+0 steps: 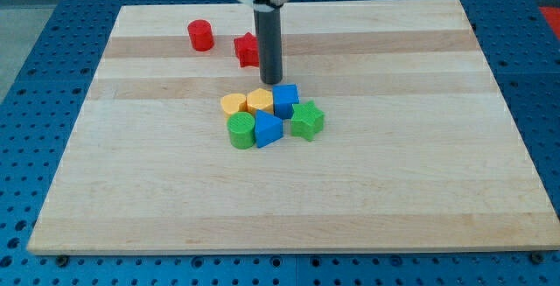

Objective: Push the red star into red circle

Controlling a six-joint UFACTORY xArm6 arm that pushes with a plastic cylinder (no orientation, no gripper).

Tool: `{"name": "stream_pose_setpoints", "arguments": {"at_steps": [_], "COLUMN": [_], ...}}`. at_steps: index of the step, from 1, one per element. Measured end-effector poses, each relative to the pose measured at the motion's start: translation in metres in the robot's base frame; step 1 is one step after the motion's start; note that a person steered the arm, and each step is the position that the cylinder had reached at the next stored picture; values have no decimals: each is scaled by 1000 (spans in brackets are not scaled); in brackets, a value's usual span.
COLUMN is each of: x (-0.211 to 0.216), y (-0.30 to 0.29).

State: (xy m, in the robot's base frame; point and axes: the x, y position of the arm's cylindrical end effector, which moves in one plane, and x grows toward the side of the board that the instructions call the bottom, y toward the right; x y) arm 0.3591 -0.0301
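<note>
the red star lies near the far edge of the surface, a little left of the middle, and the red circle sits to its left, closer to the far left corner; the two are near each other but apart. my tip stands just right of the star, slightly nearer the view's bottom, and the rod hides the star's right side, so i cannot tell whether they touch. there is no hand here, only the rod, so nothing is grasped. just below the tip, around the surface's middle, six blocks huddle together: a yellow one, a second yellow one, a blue cube, a green star, a green cylinder and a second blue block.
</note>
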Motion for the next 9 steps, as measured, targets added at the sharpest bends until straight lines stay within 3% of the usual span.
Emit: {"name": "stream_pose_setpoints", "arguments": {"at_steps": [2, 3, 5, 6, 9], "x": [-51, -53, -59, -84, -95], "y": [-50, -43, 32, 29, -21]}}
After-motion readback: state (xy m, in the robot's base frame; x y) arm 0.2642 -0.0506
